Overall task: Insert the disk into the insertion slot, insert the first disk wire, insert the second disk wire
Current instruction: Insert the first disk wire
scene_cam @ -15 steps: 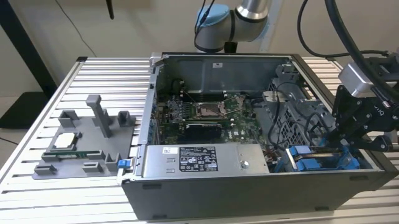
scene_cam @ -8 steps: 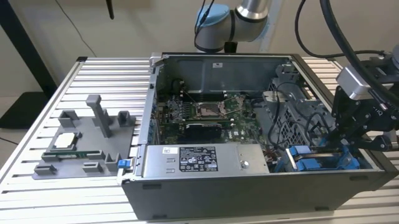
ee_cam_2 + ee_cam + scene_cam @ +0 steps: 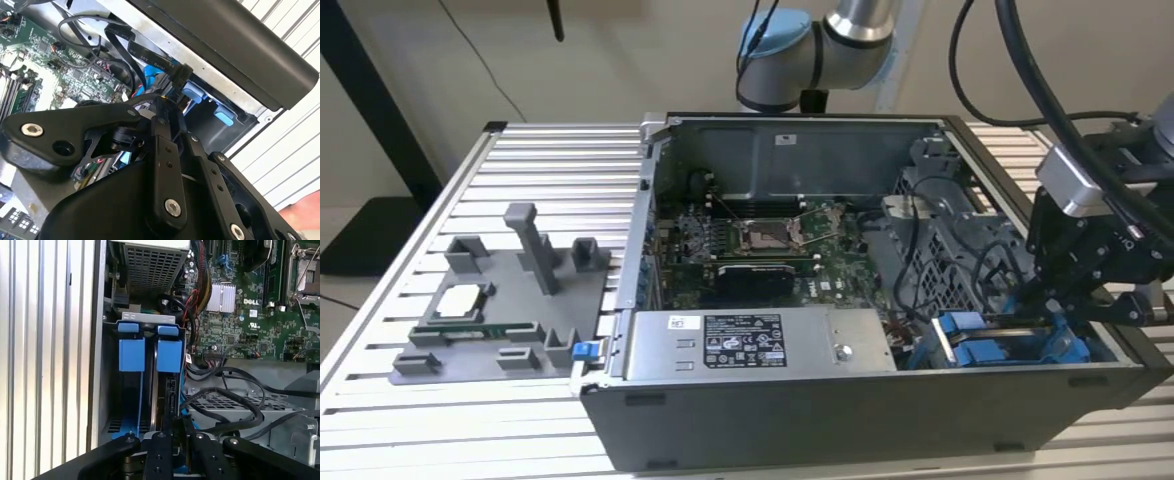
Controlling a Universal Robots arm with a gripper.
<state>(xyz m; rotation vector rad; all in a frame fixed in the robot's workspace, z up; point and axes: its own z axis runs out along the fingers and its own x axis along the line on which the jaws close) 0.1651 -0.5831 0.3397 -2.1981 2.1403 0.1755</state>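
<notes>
The disk (image 3: 168,390) stands edge-on inside the insertion slot (image 3: 146,317), its blue carrier front (image 3: 169,354) level with the other blue-fronted carrier (image 3: 131,353) beside it. In the exterior view both blue carriers (image 3: 977,345) sit at the near right corner of the open computer case (image 3: 854,400). My gripper (image 3: 180,432) hangs over the far end of the disk, fingers drawn together on what looks like a black wire connector. A black wire (image 3: 220,390) loops from there across the cage. In the second wrist view my gripper (image 3: 162,102) sits just short of a flat black cable plug (image 3: 181,74).
The motherboard (image 3: 761,240) and the power supply (image 3: 747,345) fill the rest of the case. Loose black cables (image 3: 927,260) lie over a perforated grey cage. On the slatted table at the exterior view's left stands a grey fixture tray (image 3: 507,300) with small parts.
</notes>
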